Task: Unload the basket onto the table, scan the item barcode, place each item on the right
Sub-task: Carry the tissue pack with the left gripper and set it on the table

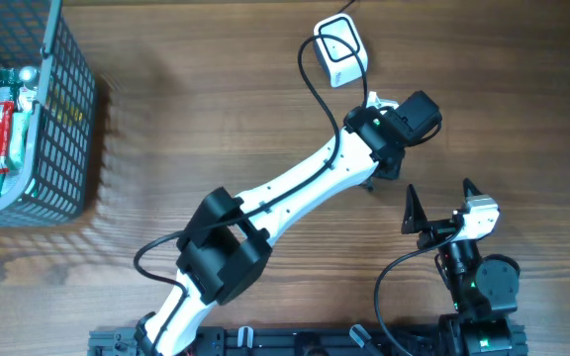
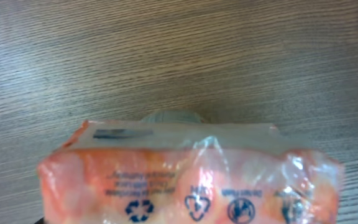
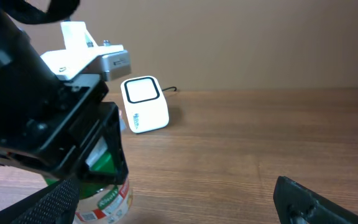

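Note:
The item (image 2: pixel 191 174) is a soft orange-pink pack with printed symbols, and it fills the bottom of the left wrist view. In the right wrist view the item (image 3: pixel 101 196) shows a green top and a label with a barcode near its base. My left gripper (image 1: pixel 389 148) is shut on it from above, and one black finger (image 3: pixel 107 146) lies against its side. Its own fingers are hidden in the left wrist view. The white scanner (image 1: pixel 339 49) stands just beyond, its window (image 3: pixel 143 91) facing me. My right gripper (image 1: pixel 438 193) stands wide open and holds nothing.
A dark wire basket (image 1: pixel 62 109) stands at the far left with packaged goods (image 1: pixel 3 129) inside. The scanner's black cable (image 1: pixel 310 84) runs off the back of the table. Bare wooden table (image 3: pixel 241 155) lies between the right gripper's fingers.

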Controlling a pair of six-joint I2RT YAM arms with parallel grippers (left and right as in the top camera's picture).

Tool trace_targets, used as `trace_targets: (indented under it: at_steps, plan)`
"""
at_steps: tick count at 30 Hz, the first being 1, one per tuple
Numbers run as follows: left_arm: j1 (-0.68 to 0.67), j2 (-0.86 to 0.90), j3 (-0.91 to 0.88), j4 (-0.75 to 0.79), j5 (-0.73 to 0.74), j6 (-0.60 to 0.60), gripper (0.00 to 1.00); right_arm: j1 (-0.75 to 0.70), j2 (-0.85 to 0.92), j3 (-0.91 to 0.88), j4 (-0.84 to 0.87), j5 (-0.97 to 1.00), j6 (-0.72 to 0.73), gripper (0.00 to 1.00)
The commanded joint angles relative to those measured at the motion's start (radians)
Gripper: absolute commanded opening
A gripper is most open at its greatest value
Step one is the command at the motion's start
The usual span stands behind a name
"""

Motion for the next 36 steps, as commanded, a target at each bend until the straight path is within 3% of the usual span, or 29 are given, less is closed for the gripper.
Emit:
trace_targets:
  at_steps: [1,17,24,31,33,36]
  plan:
    - [0.003,0.016,0.010,0.012,0.021,-0.023,0.41,-0.004,-0.005,-0.001,0.002,-0.009,0.006,1.00]
    - [0.000,0.100,-0.008,0.053,0.047,-0.023,0.42,-0.004,-0.005,-0.001,0.002,-0.009,0.006,1.00]
    - [-0.004,0.101,-0.009,0.040,0.047,-0.023,0.49,-0.004,-0.005,-0.001,0.002,-0.009,0.006,1.00]
    - [-0.017,0.101,-0.009,0.041,0.047,-0.022,0.80,-0.004,-0.005,-0.001,0.002,-0.009,0.006,1.00]
    - [-0.017,0.101,-0.009,0.037,0.048,-0.022,0.97,-0.004,-0.005,-0.001,0.002,-0.009,0.006,1.00]
    - [-0.017,0.091,-0.008,0.026,0.050,0.071,1.00,-0.004,-0.005,-0.001,0.002,-0.009,0.006,1.00]
